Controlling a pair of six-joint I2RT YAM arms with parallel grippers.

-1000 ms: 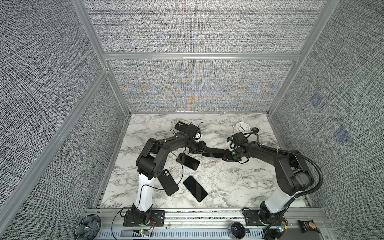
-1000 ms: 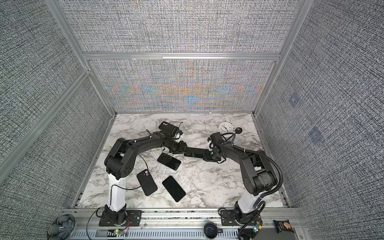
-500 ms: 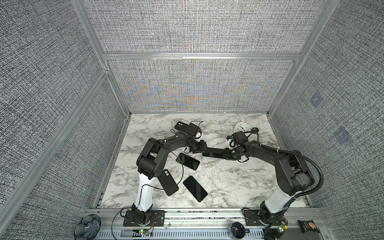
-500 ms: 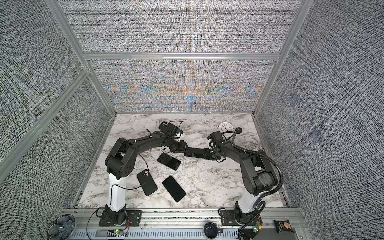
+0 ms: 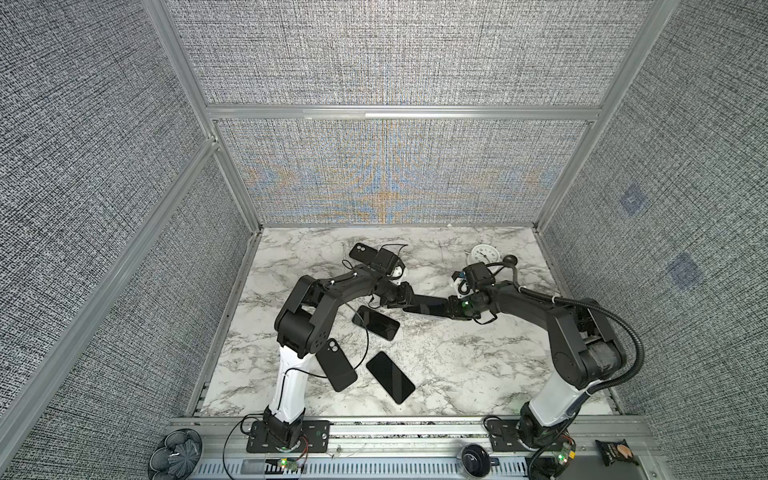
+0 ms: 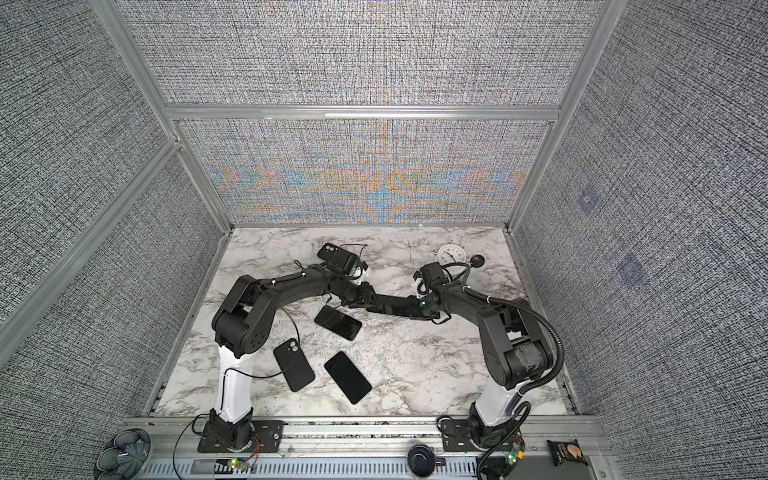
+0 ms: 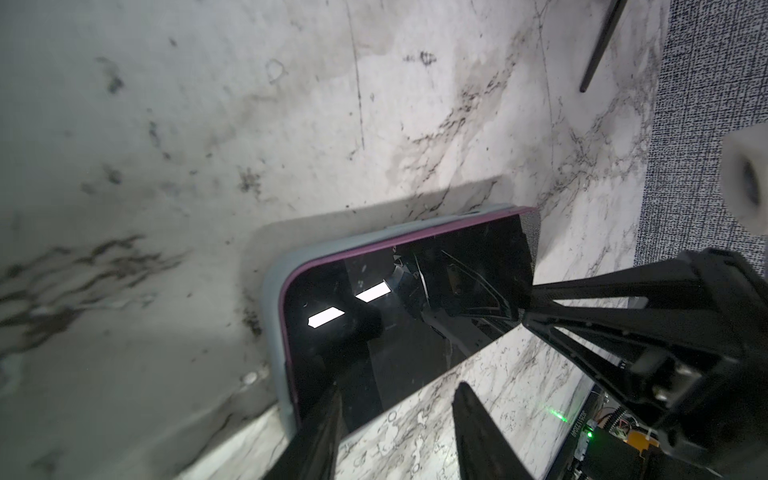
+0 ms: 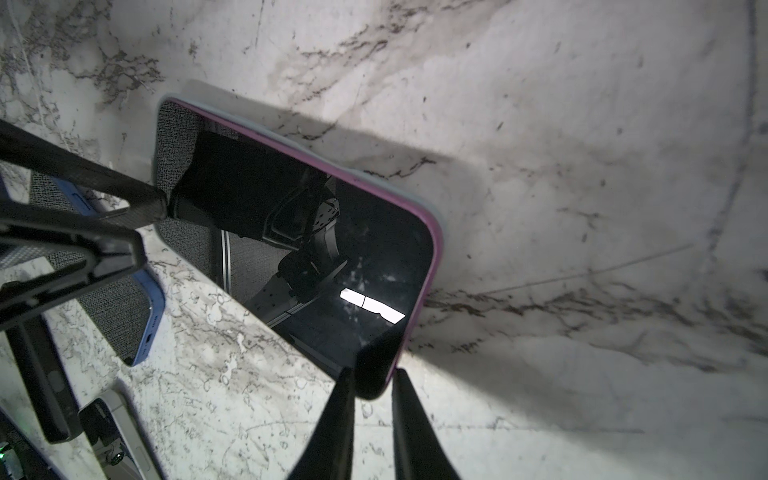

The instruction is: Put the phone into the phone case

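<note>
Purple-edged phone [image 7: 415, 311] lies mid-table [image 5: 457, 353], with the grey phone case [image 7: 274, 282] hugging one long edge. Right gripper [image 8: 372, 372] pinches its corner. Left gripper [image 7: 397, 390] stands open, one finger over the opposite corner. Tiny print [image 7: 572, 424] nearby is too small to read.

Nothing can be read anywhere. The alarm clock [image 5: 482, 251] has a white dial, but its numerals are too small to read in both top views. A line of white print [image 7: 574, 420] (running sideways on a dark panel) is blurred in the left wrist view. The phone [image 7: 415, 311] screen is dark, and the snack packet [image 5: 615, 452] shows no legible brand.
</note>
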